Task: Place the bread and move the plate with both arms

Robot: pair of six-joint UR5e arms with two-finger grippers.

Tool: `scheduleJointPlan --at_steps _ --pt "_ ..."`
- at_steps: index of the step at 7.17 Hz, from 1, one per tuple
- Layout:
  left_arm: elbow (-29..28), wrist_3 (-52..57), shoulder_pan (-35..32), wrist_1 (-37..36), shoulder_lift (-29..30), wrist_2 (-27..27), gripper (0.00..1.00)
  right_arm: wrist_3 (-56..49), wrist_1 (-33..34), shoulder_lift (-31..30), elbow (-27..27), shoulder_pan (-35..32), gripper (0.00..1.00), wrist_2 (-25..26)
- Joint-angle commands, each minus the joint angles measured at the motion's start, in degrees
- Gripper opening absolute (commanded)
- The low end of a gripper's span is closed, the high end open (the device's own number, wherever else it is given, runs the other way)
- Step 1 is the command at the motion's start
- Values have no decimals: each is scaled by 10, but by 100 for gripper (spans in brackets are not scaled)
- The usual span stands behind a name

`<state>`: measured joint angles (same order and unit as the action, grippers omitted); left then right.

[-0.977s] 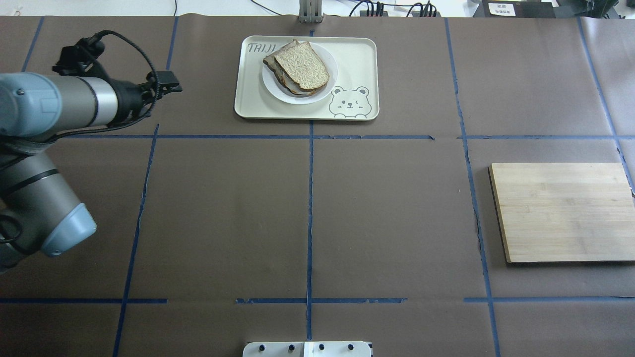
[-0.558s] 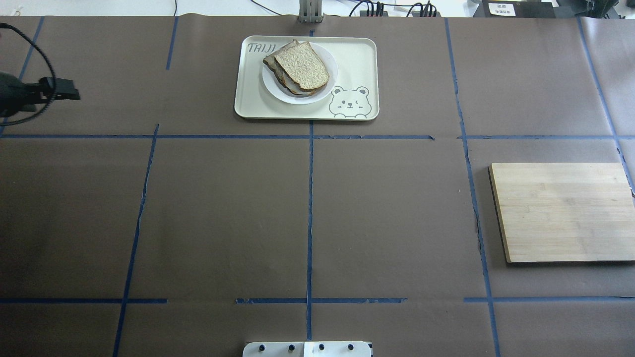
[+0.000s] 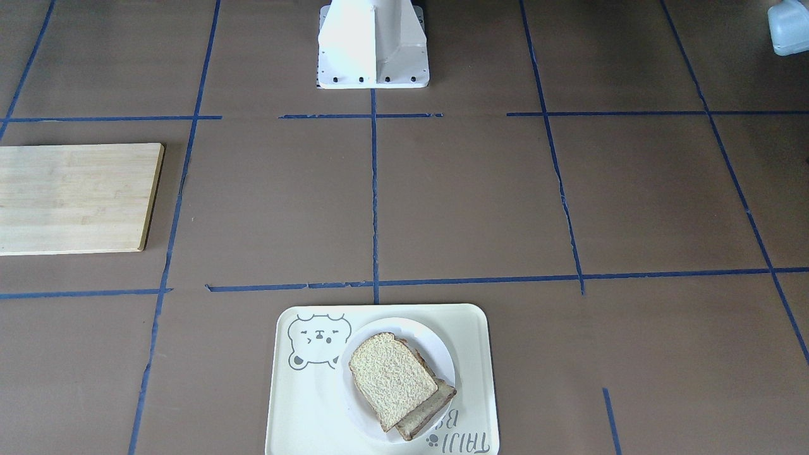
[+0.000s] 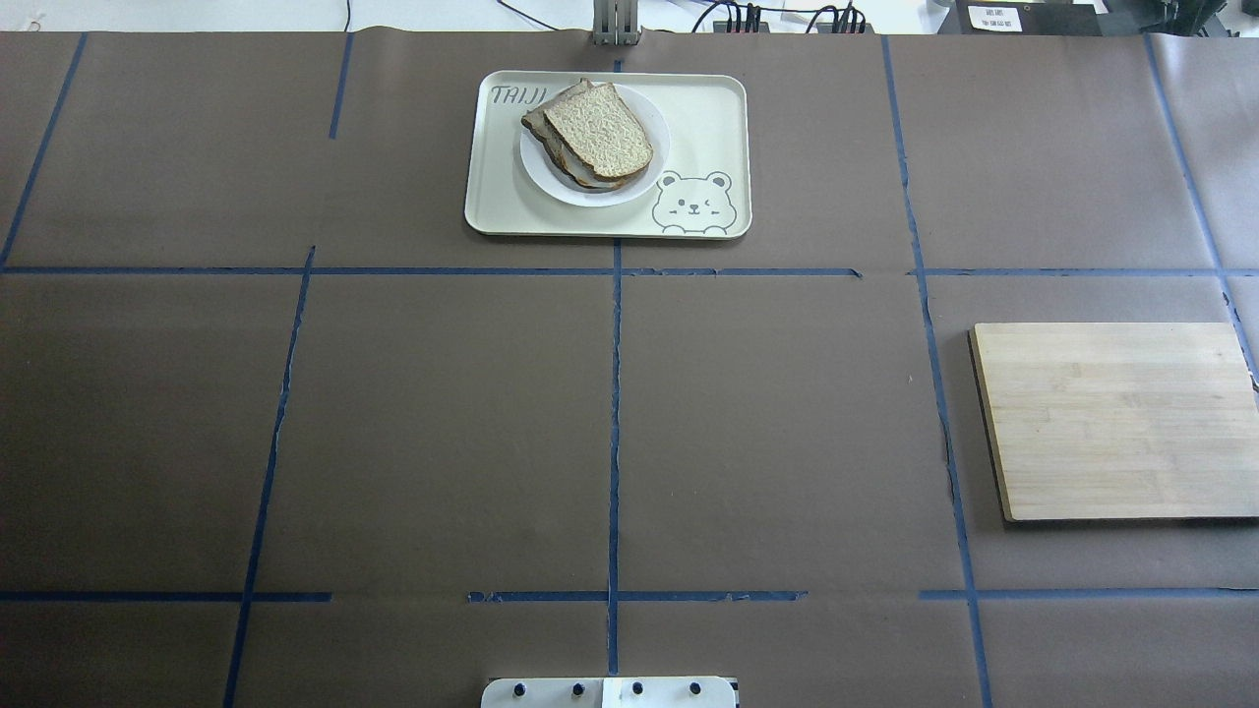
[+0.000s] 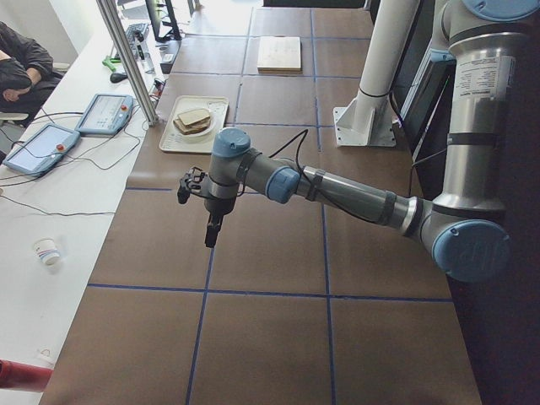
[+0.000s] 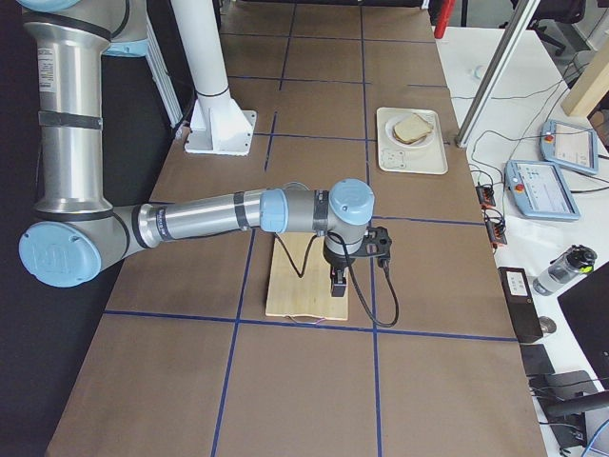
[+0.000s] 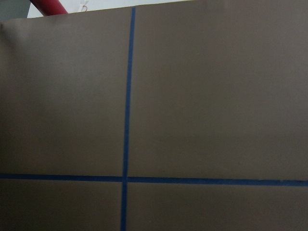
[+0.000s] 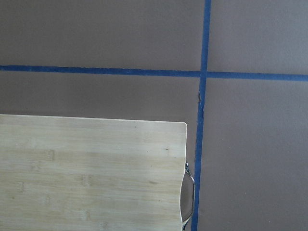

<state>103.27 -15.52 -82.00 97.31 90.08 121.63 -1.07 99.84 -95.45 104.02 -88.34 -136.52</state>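
The task looks done, with only parking left: the bread (image 4: 600,128) tops a stack on the plate (image 4: 639,182), on the bear tray (image 4: 708,108) at the far edge of the brown-papered, blue-taped table (image 4: 787,413). The left gripper (image 5: 211,232) hangs over that paper and the right gripper (image 6: 338,283) over the wooden board (image 4: 1116,418); from these side views I cannot tell whether either is spread or pressed together.

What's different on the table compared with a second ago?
The left arm pulled back off the overhead view's left edge. The left gripper now hangs over the table at that end. The bread, plate, tray and cutting board stayed put.
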Motion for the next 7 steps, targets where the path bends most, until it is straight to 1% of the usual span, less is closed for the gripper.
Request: scheduleJointPlan --at_steps 1,2,3,4,5,6,7 --pt "-61 169 -69 -71 4 43 100 2 -51 -29 -8 -13 100 -1" --pt "-62 228 -89 -135 5 43 100 -1 -52 -31 -10 -13 100 -2" --pt "-62 279 -109 -179 4 49 100 2 -52 -31 -11 -13 100 -2" --pt "-68 284 -114 -206 -7 88 100 4 -52 -29 -7 -13 100 -3" --pt "-62 281 -114 -201 -39 133 100 4 -52 -28 -7 -13 100 -3" --pt "-69 272 -113 -199 -42 171 100 4 -52 -28 -8 -13 100 -3" --pt "-71 270 -109 -199 -44 171 100 3 -52 -28 -9 -13 100 -2"
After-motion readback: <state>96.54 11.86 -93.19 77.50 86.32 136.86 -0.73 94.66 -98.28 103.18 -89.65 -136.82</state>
